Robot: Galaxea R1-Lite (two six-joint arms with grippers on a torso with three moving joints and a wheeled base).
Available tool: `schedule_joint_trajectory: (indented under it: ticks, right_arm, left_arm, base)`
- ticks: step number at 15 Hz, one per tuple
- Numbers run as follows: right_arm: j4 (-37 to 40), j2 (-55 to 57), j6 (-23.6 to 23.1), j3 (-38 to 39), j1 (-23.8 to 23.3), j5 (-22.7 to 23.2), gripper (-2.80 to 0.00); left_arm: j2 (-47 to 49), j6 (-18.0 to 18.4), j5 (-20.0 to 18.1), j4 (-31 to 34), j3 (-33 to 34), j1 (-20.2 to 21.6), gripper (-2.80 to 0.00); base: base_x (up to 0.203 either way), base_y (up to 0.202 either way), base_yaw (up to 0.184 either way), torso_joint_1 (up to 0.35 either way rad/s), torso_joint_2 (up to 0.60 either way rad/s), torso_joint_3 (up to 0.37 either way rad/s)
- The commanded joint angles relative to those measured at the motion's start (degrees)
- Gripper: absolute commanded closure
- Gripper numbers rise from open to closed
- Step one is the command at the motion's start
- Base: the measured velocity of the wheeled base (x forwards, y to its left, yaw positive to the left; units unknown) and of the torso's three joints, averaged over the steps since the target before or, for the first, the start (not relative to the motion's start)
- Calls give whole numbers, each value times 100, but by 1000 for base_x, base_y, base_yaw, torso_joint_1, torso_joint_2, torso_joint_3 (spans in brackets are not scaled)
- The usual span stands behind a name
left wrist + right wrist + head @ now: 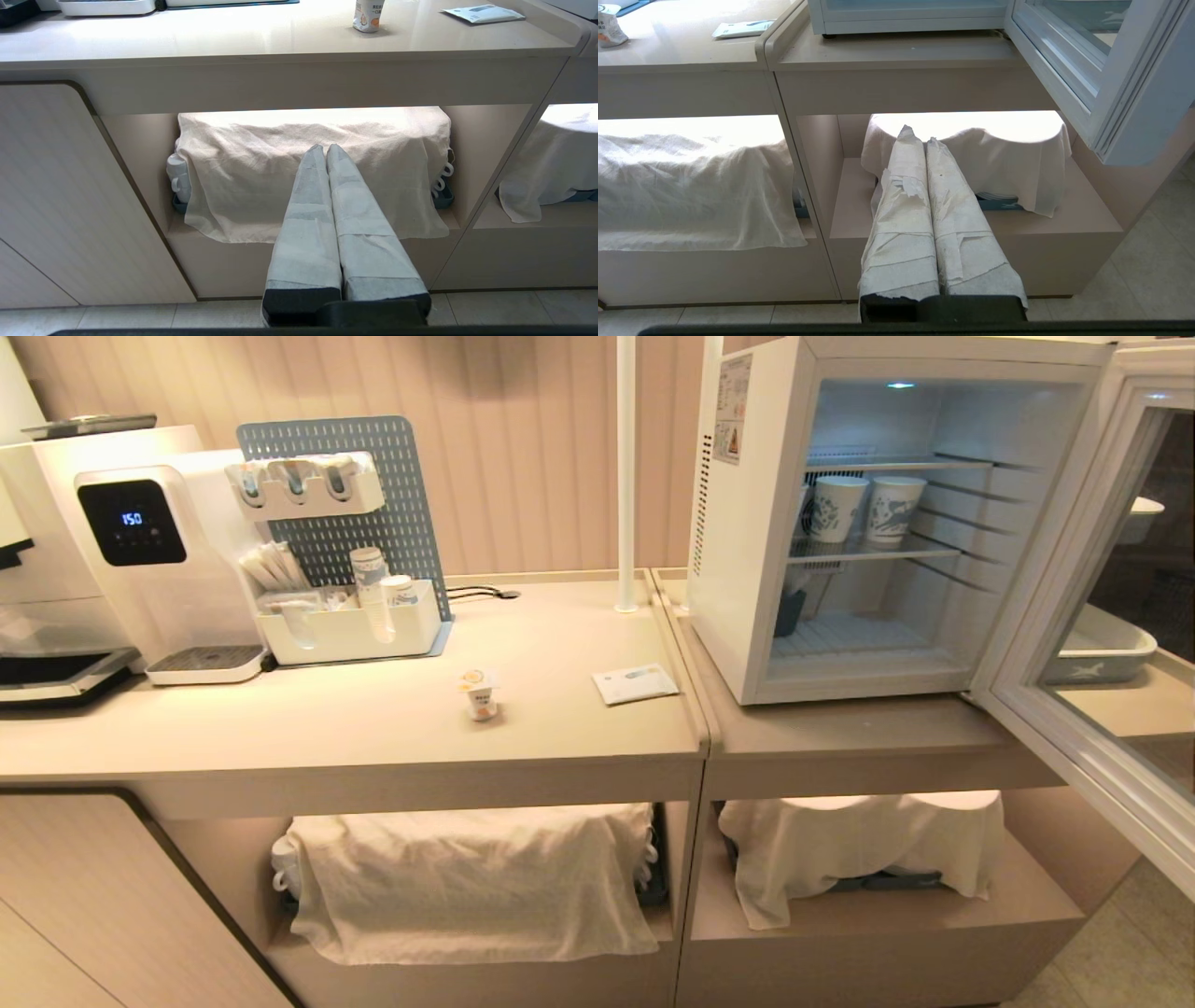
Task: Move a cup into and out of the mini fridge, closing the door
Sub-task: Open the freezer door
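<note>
The tiny white cup [482, 693] with an orange label stands upright on the beige counter [373, 728], left of the mini fridge [747, 523]. The cup [368, 15] also shows at the counter's far part in the left wrist view. The fridge's door [1092, 644] is swung wide open to the right, and its lit inside with wire shelves is in view. My left gripper [325, 148] is shut, low in front of the counter's lower shelf. My right gripper [920, 135] is shut too, low below the fridge [915, 18] and its door [1087, 70]. Neither arm shows in the head view.
Two tall paper cups [864, 509] with blue print stand on the fridge's middle shelf. A flat white packet [635, 683] lies between cup and fridge. A water dispenser [140, 551] and a pegboard organiser [345, 560] stand at the back left. Cloth-covered crockery [467, 877] fills the lower shelves.
</note>
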Motion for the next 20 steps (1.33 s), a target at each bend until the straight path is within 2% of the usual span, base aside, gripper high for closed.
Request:
schedule_joint_trajectory:
  ticks: [1, 9, 11, 20]
  right_arm:
    - [-3, -11, -5, 53, 1, 1, 0]
    - [-3, -11, -5, 53, 1, 1, 0]
    - [-21, -11, -129, 53, 1, 45, 0]
    - [-3, -11, -49, 53, 1, 10, 0]
  left_arm:
    - [7, -2, -6, -2, 1, -2, 0]
    - [7, -2, 0, -2, 1, -2, 0]
    - [7, -2, 0, -2, 1, 6, 0]
    - [7, 18, 1, 18, 1, -2, 0]
  base:
    - [0, 0, 0, 0, 0, 0]
    - [0, 0, 0, 0, 0, 0]
    - [0, 0, 0, 0, 0, 0]
    - [0, 0, 0, 0, 0, 0]
